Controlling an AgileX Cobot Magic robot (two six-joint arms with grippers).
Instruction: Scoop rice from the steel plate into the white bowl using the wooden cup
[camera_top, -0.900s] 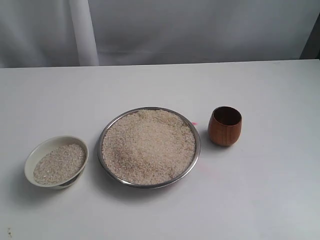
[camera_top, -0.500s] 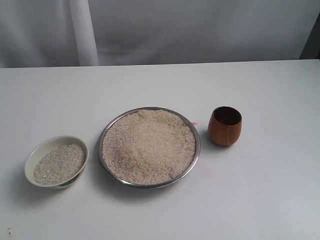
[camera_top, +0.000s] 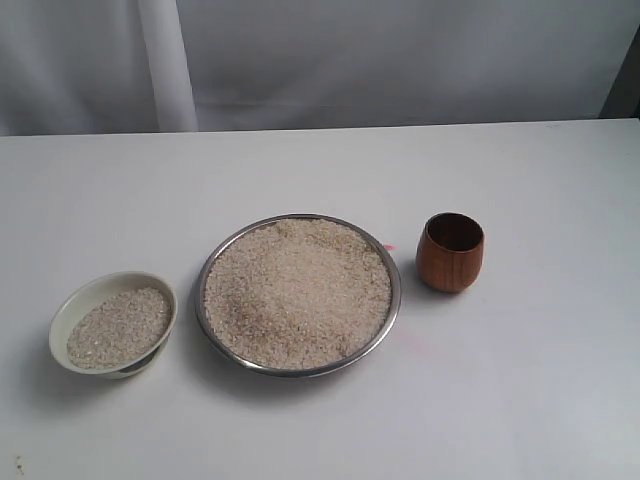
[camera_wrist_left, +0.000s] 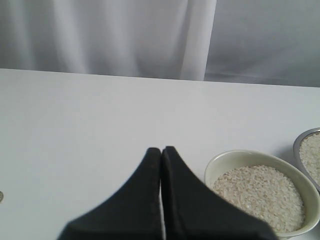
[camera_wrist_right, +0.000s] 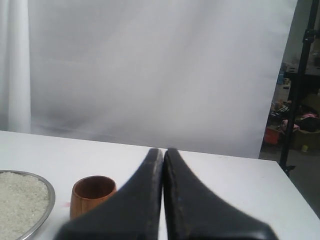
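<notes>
The steel plate (camera_top: 388, 315) sits mid-table, heaped with rice (camera_top: 297, 292). Left of it the white bowl (camera_top: 70, 310) holds a smaller layer of rice (camera_top: 118, 326). The wooden cup (camera_top: 450, 253) stands upright and empty to the plate's right. Neither arm shows in the exterior view. My left gripper (camera_wrist_left: 161, 148) is shut with nothing in it, short of the white bowl (camera_wrist_left: 225, 157); the plate's rim (camera_wrist_left: 298, 145) shows beyond. My right gripper (camera_wrist_right: 163, 149) is shut and empty, with the wooden cup (camera_wrist_right: 92, 195) and the steel plate (camera_wrist_right: 48, 200) off to one side.
The white table (camera_top: 520, 400) runs to a white curtain backdrop (camera_top: 400, 60) at the back. A small pink mark (camera_top: 389, 247) lies by the plate's rim. Past the table's far corner in the right wrist view stand a dark stand (camera_wrist_right: 295, 100) and clutter (camera_wrist_right: 300, 125).
</notes>
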